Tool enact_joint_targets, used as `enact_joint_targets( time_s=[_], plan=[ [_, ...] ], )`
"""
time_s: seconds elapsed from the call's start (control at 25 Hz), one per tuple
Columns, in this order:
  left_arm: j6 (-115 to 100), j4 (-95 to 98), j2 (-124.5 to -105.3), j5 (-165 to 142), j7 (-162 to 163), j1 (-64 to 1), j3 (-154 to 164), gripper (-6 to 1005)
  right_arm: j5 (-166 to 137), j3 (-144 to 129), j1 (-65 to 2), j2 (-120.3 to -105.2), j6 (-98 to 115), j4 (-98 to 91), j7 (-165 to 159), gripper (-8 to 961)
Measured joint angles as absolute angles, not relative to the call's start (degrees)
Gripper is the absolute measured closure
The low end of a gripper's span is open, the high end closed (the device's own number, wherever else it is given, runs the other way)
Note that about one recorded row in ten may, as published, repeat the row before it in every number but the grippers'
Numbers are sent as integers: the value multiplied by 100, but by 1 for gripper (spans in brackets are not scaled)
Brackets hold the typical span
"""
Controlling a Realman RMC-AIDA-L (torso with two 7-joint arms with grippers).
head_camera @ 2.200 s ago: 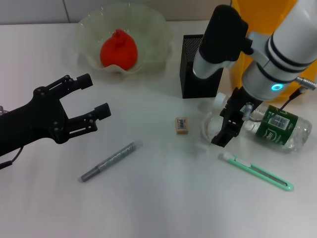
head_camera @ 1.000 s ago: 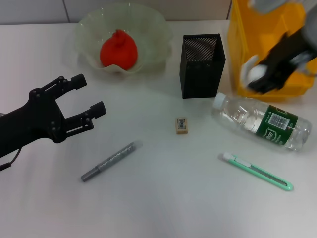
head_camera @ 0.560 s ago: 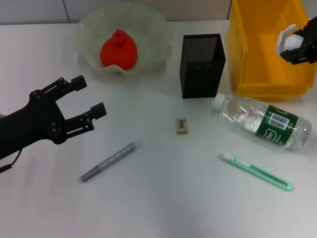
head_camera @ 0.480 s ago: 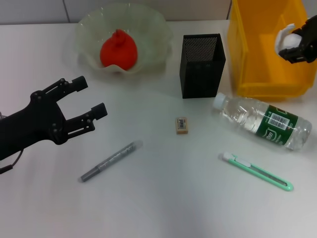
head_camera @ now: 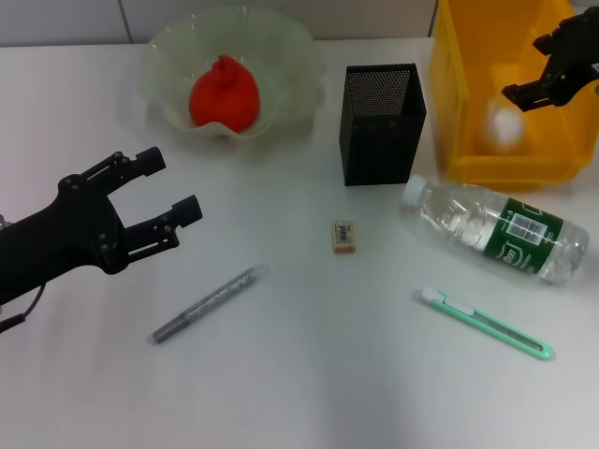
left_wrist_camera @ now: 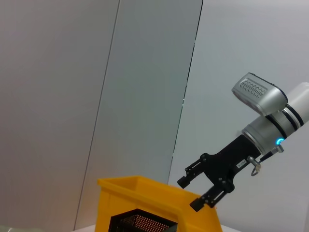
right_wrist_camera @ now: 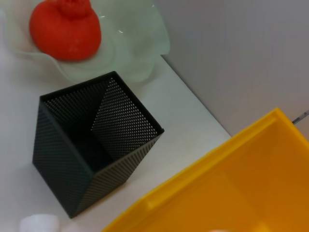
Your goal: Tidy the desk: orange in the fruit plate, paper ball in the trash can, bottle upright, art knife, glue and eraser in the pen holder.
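Note:
The paper ball shows as a blurred white shape inside the yellow trash can. My right gripper hangs open just above the can, nothing between its fingers; the left wrist view shows the right gripper open too. The orange sits in the pale-green fruit plate. The bottle lies on its side in front of the can. The art knife, the glue and the eraser lie on the table. The black pen holder stands upright. My left gripper hovers open at the left.
In the right wrist view the pen holder stands between the fruit plate with the orange and the trash can. The bottle's white cap shows at the edge. A grey wall runs behind the table.
My right gripper carried the paper ball from beside the bottle to above the trash can, then opened; the ball has left the fingers and is inside the can. The left arm barely moved.

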State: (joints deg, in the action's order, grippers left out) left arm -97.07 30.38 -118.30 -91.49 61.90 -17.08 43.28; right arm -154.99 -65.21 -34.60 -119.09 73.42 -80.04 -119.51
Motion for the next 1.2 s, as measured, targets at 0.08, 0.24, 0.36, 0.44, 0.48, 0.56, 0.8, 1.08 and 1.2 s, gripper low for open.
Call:
enact_joint_targets(
  time_s=[0.08,0.24,0.36,0.44,0.48,0.56,0.8,1.08,1.2],
  plan=[
    [-9690,3039,-11830,-9149,6211,-1718,4320,139,-15496,-6509,-3461,-11910,7717,-8244,-12079,224],
    [-9686,3041,-11829,-9149,6207,-1734,4279,139,-15540,-6524,-3524,-11910,8494,-8642,-12379,184],
    [-9685,3041,-11829,-9149,6189,-1737,4273,139,-15692,-6546,-3670,-11909,9392,-8966,-12762,184],
    [-9684,3041,-11823,-9149,6170,-1748,4271,139,-15829,-6583,-3819,-11909,9998,-9041,-13002,184],
    [-9684,3044,-11818,-9149,6170,-1748,4271,139,-15934,-6620,-3975,-11909,10526,-9008,-13152,185],
    [-9684,3055,-11814,-9149,6169,-1749,4271,139,-15963,-6629,-4059,-11909,10747,-8937,-13213,185],
    [-9684,3065,-11812,-9149,6167,-1736,4271,140,-16057,-6933,-4157,-11910,10921,-8583,-13320,186],
    [-9694,3048,-11817,-9176,6153,-1708,4271,140,-16188,-7743,-3973,-11920,9924,-7984,-13304,187],
    [-9696,3045,-11819,-9178,6152,-1700,4271,140,-16196,-7904,-3970,-11925,9685,-7784,-13327,187]
  ],
)
